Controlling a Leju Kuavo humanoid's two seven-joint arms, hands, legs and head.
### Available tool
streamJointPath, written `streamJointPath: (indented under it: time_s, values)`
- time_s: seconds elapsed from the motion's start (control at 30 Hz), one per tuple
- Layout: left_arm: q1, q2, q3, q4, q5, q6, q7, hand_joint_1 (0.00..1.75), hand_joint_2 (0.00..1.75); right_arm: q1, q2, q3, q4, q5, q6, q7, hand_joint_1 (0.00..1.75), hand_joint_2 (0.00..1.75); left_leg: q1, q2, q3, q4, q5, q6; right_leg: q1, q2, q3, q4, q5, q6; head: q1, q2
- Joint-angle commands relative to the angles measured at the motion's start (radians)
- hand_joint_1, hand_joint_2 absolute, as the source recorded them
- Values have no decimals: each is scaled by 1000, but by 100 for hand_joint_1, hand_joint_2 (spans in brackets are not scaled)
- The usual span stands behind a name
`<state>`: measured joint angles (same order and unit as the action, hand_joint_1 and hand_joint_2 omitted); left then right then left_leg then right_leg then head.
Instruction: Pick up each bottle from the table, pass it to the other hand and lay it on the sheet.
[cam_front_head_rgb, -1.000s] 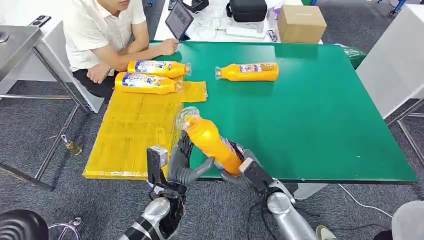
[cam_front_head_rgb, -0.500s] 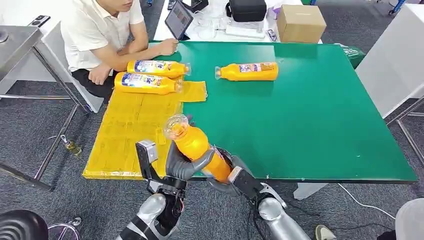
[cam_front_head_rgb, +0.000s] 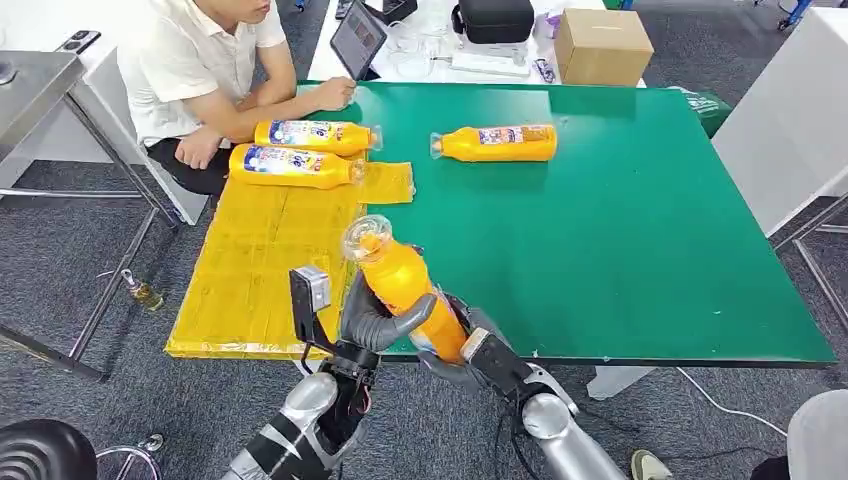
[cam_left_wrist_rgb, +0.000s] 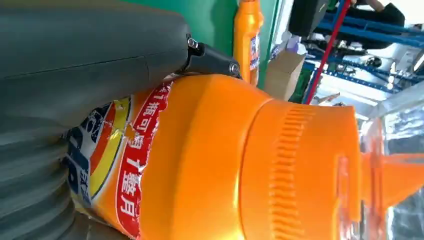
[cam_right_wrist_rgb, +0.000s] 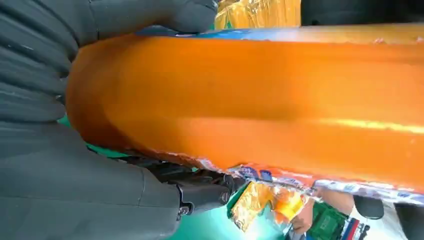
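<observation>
**Handover in mid-air: secure the left grip before the right draws back**

Nearest the robot, both hands are on one orange bottle (cam_front_head_rgb: 405, 290), held tilted above the near edge of the counter (cam_front_head_rgb: 620, 250). The right hand (cam_front_head_rgb: 470, 345) cups the bottom end from below and behind; in the right wrist view its thumb and fingers (cam_right_wrist_rgb: 150, 17) stand open on either side of the bottle's body. The left hand (cam_front_head_rgb: 372, 322) is wrapped round the middle, thumb across the front, and in the left wrist view its grey thumb (cam_left_wrist_rgb: 90, 55) presses over the torn label. The clear cap (cam_front_head_rgb: 367, 238) points up and away from the hands.

The step in hand looks like the pass from right to left. To do it well, the left hand should be firm on the body before the right one draws back, since the bottle is smooth and the ragged label may slide under the fingers. The right hand should stay open and draw back along the bottle's axis, not sideways, so it does not twist the bottle out of the new grip.

Just beyond and to the left of the left hand lies the yellow sheet (cam_front_head_rgb: 260, 265), partly overhanging the counter's left edge. A short swing that way, then a low, flat release, should suit.

Farther off, two bottles (cam_front_head_rgb: 300, 150) already lie side by side at the sheet's far end, near a seated person (cam_front_head_rgb: 200, 60). One more bottle (cam_front_head_rgb: 495, 143) lies on the bare green surface, well apart from both hands, not yet picked.
</observation>
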<state>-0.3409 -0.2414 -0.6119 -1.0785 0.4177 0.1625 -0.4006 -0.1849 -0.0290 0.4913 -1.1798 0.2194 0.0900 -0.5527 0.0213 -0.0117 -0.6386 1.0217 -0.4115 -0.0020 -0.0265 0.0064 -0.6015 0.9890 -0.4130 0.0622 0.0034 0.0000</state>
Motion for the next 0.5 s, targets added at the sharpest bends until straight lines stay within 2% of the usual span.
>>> streamJointPath:
  time_s: [0.03,0.2,0.23,0.27,0.3,0.33,0.37,0.4,0.43,0.5]
  values:
    - [-47,3,2,116,-9,-17,-20,175,175,24,4,102,-161,-32,33,-39,0,175,0,3,4,0,-2,1,1,1,2,0,-1,-3,-2,0]
    - [-48,4,2,115,-9,-17,-20,175,175,25,1,100,-160,-34,33,-39,0,175,0,2,1,0,-1,1,0,1,1,0,0,-2,0,0]
    - [-49,9,-3,108,-37,-6,-40,175,175,22,-4,109,-162,-24,36,-58,0,175,0,4,7,-1,-3,2,1,3,6,-1,-2,-4,-1,0]
    - [-49,10,4,104,-38,-5,-42,175,175,25,-4,111,-168,-21,31,-73,0,175,0,2,2,0,-1,1,0,2,1,0,-1,-2,0,0]
    - [-46,10,29,86,-11,-26,-35,175,175,42,6,105,-215,14,-45,-145,0,175,0,3,4,0,-2,1,1,2,3,0,-1,-3,-2,0]
    - [-49,16,44,69,10,-41,-20,175,175,56,-1,131,-344,1,-153,-145,0,175,1,3,6,0,-3,2,2,1,5,0,-2,-4,-1,0]
    - [-45,14,70,54,44,-45,-15,175,175,59,-5,144,-382,-37,-174,-145,0,175,0,1,0,1,-1,1,1,0,-1,1,-1,-2,0,0]
    - [-35,17,128,17,120,-60,-15,175,175,62,-13,166,-500,-65,-272,-145,0,175,0,3,2,1,-3,1,1,1,1,2,-2,-4,-1,0]
    - [-29,15,172,1,182,-69,-2,175,175,56,-22,187,-539,-47,-351,-145,0,175,-1,4,0,2,-2,1,0,3,-1,3,-2,-3,0,0]
    - [-32,13,285,21,350,-79,57,175,175,55,-12,178,-597,-63,-430,-145,0,175,0,7,1,2,-3,1,1,6,-1,3,-1,-4,-1,0]
